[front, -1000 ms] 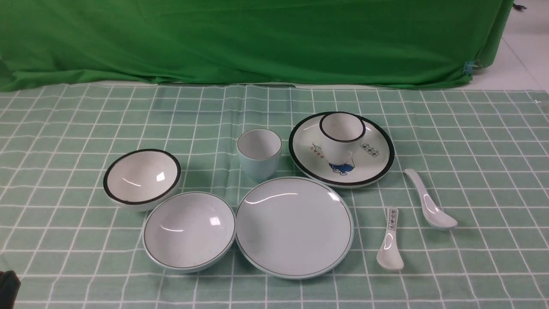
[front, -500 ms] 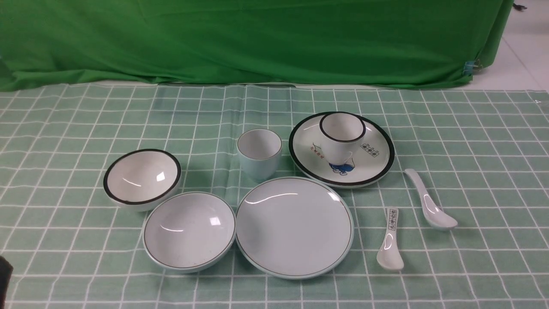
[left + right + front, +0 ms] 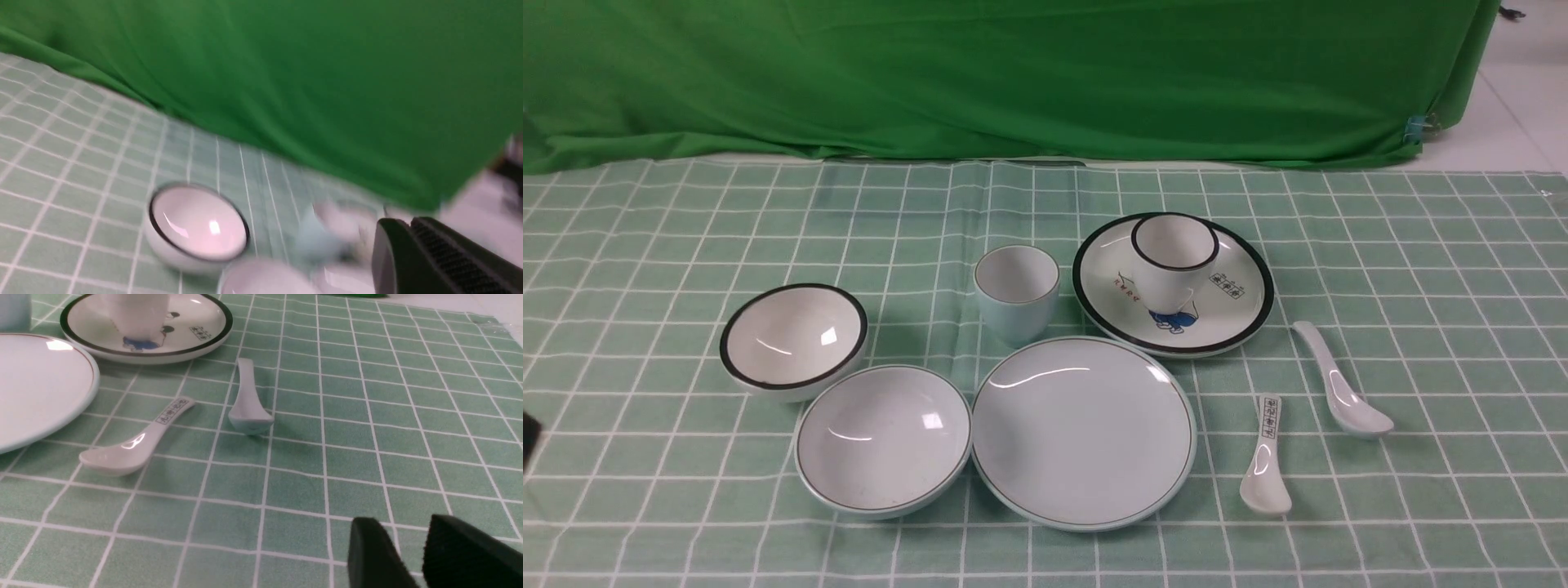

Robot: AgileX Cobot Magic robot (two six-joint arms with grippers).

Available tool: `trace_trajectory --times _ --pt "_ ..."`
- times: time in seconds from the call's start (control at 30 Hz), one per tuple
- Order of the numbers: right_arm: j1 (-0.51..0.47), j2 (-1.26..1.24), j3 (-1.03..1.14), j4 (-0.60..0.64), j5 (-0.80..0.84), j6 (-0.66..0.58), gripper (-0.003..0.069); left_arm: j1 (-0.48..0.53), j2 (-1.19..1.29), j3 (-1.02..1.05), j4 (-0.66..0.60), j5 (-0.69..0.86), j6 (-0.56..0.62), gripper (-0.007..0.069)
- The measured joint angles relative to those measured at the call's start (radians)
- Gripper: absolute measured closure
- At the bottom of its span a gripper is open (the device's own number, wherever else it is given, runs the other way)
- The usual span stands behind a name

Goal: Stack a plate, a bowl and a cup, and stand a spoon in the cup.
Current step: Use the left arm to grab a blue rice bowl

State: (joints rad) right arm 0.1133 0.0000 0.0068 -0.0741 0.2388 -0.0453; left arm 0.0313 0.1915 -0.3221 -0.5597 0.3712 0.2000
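The plain pale plate [image 3: 1083,433] lies front centre on the checked cloth. The shallow thin-rimmed bowl [image 3: 883,439] touches its left edge. The pale blue cup [image 3: 1016,292] stands upright just behind the plate. The plain white spoon [image 3: 1342,384] lies at the right, bowl end toward me; it also shows in the right wrist view [image 3: 247,404]. My left gripper [image 3: 402,222] looks shut and empty, far left of the dishes; its view is blurred. My right gripper [image 3: 402,522] is empty with a narrow gap between its fingers, low over the cloth, on my side of the spoons.
A black-rimmed bowl [image 3: 793,339] sits behind the thin-rimmed bowl. A black-rimmed printed plate [image 3: 1241,314] carries a black-rimmed cup [image 3: 1174,257] at back right. A spoon with printed characters [image 3: 1266,457] lies between the plain plate and the plain spoon. A green curtain [image 3: 1013,73] closes the back.
The dark part of my left arm at the front view's left edge has risen from the bottom corner but is still below mid height. The dishes and spoons have not moved.
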Motion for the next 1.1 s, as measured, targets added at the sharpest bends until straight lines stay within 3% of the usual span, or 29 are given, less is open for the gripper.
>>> trace_trajectory --times 0.17,0.33,0.5,0.67,0.8,0.97,1.1 --pt "0.000 0.000 0.000 0.000 0.000 0.000 0.0418 -0.045 0.469 -0.296 0.007 0.394 0.242 0.0607" --pt "0.000 0.000 0.000 0.000 0.000 0.000 0.0418 -0.214 0.750 -0.425 0.016 0.402 0.332 0.0607" --pt "0.000 0.000 0.000 0.000 0.000 0.000 0.0418 -0.448 0.988 -0.542 0.142 0.398 0.347 0.0607" --pt "0.000 0.000 0.000 0.001 -0.025 0.009 0.0418 -0.540 1.066 -0.609 0.239 0.428 0.348 0.0607" --pt "0.000 0.000 0.000 0.040 -0.127 0.120 0.0418 -0.549 1.077 -0.622 0.278 0.436 0.348 0.0607" --pt "0.000 0.000 0.000 0.060 -0.272 0.375 0.0418 -0.549 1.083 -0.625 0.346 0.444 0.348 0.0607" --pt "0.011 0.000 -0.005 0.064 -0.299 0.507 0.0445 -0.549 1.090 -0.627 0.401 0.442 0.348 0.0598"
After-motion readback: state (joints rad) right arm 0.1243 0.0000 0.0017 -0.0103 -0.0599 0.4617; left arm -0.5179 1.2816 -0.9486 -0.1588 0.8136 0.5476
